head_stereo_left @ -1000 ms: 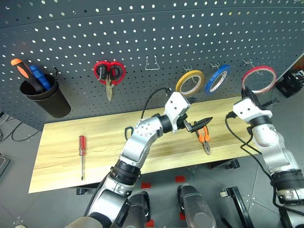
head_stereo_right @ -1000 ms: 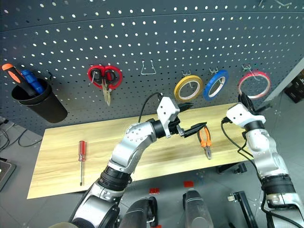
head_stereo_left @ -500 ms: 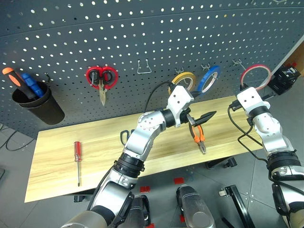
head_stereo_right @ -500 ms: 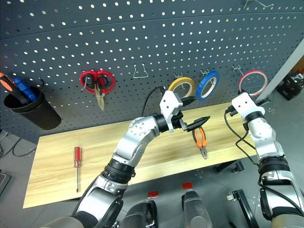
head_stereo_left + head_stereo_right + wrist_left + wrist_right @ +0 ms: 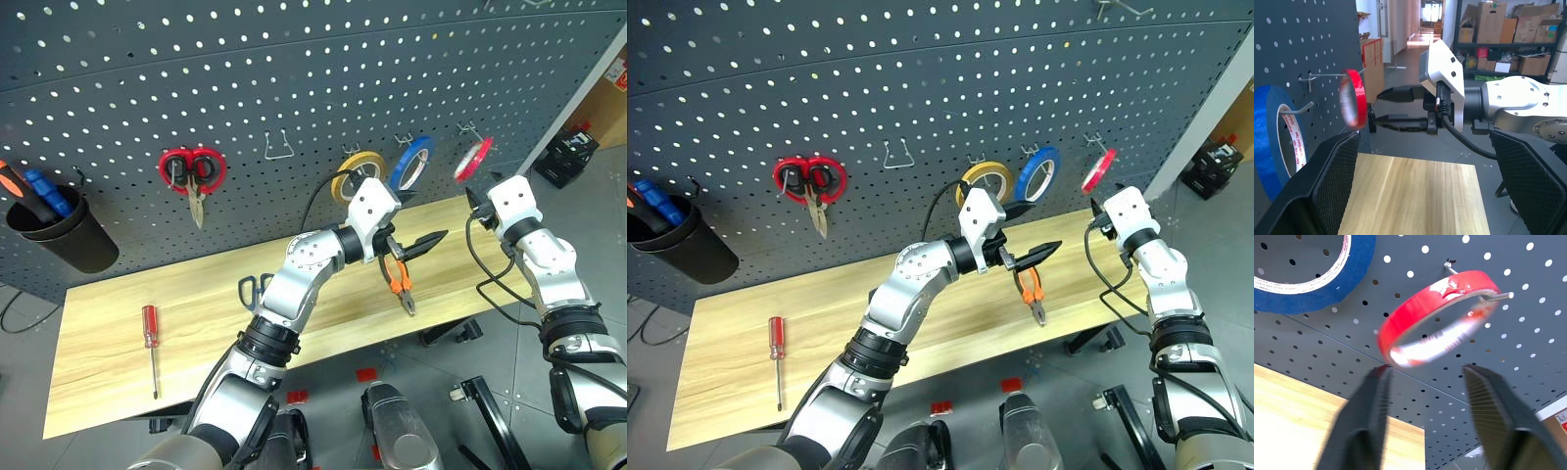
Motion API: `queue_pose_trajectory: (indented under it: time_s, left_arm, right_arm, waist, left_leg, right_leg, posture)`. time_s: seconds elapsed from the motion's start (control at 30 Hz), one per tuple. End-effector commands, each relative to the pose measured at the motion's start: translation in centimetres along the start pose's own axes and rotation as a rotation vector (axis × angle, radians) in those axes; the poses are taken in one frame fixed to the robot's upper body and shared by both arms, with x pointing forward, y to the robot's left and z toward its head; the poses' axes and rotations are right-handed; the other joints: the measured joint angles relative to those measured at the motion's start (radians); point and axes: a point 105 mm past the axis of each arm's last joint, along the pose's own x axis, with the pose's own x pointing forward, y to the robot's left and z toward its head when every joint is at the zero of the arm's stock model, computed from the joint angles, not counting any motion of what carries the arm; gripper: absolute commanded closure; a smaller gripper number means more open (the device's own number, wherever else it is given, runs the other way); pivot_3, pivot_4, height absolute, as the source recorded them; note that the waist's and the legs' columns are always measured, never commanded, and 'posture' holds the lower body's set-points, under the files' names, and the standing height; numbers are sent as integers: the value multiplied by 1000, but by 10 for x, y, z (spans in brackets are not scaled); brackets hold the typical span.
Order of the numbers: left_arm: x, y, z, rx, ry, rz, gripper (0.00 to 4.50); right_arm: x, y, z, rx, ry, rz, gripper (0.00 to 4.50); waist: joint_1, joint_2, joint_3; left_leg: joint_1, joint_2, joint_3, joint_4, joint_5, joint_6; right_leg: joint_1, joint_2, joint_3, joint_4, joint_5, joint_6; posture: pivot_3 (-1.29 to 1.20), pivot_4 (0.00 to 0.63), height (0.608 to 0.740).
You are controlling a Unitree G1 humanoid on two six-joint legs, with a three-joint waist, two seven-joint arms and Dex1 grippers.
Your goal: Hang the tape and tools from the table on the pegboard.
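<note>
the red tape (image 5: 1437,316) hangs on a hook (image 5: 1484,296) of the pegboard (image 5: 294,78), at about two o'clock from the middle of the table (image 5: 196,304), just past the blue roll (image 5: 411,162) and the yellow roll (image 5: 355,168). the right gripper (image 5: 1396,105) sits right by it with its two black fingers parted and nothing between them; the ring looks free of them and a bit blurred, as if swinging. so i'd say the tape step is at its very end: the roll is on its peg and let go.

the left gripper (image 5: 416,237) hovers over the table near the pliers (image 5: 397,282), fingers spread wide and empty. the pliers lie flat at about three o'clock on the tabletop. the blue-handled scissors (image 5: 253,289) lie near the middle, partly hidden behind the left arm, and the red-handled screwdriver (image 5: 150,333) lies well apart at nine o'clock.

three tools are left to hang. the next move, i'd guess, is to draw the right gripper back clear of the ring without knocking it off, then pick up the pliers, which are closest. a free wire hook (image 5: 280,147) sits at twelve o'clock, beside the red scissors (image 5: 192,176).
</note>
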Motion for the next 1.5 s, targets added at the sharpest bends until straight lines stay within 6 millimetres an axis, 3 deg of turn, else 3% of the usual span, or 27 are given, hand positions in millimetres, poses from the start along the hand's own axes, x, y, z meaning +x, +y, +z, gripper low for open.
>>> queue_pose_trajectory:
  time_s: [0.03,0.1,0.3,0.47,0.6,0.8,1.17,1.5]
  left_arm:
    - [0,-2,13,28,-47,-6,0]
    - [-3,-2,11,28,-42,-3,0]
    - [-24,-7,-5,8,10,9,0]
    - [-77,-27,-45,-53,153,33,0]
    - [-110,-34,-64,-82,241,90,0]
    - [-141,-39,-76,-120,307,176,0]
    - [-156,-42,-77,-146,329,295,0]
    - [-163,-49,-73,-158,344,327,0]
  right_arm:
    - [-4,-11,5,31,-28,-47,528]
    - [-10,-8,-3,46,6,-59,11]
    - [-44,26,-27,108,205,63,11]
    - [-65,61,-23,279,418,198,11]
    - [-59,83,-6,473,536,243,11]
    - [-42,107,18,592,646,342,11]
    - [-29,126,15,534,751,399,11]
    - [-12,128,6,470,742,380,11]
  waist:
    - [0,0,-1]
    - [0,0,-1]
    - [8,1,-1]
    - [10,-1,2]
    - [19,-4,5]
    - [67,-7,26]
    - [120,-13,80]
    - [126,-16,118]
  left_leg:
    - [0,0,0,0,0,0]
    - [0,0,0,0,0,0]
    - [2,0,0,0,-1,1]
    - [8,1,0,0,-2,4]
    - [13,3,-2,-1,-6,10]
    - [14,0,-2,2,-8,13]
    - [12,0,-1,3,-9,14]
    - [11,1,-1,2,-9,14]
  right_leg:
    - [0,0,0,0,0,0]
    - [0,0,0,0,0,0]
    - [2,0,1,1,0,0]
    - [7,0,5,-1,0,0]
    - [13,0,10,-5,0,0]
    - [12,-2,14,-5,0,0]
    - [8,-2,16,-3,0,-1]
    - [6,-2,16,-1,0,0]
  posture:
    - [-319,166,740]
    - [-314,176,740]
    - [-311,212,740]
    - [-313,280,740]
    - [-304,308,740]
    - [-274,355,740]
    - [-178,418,740]
    - [-134,443,740]
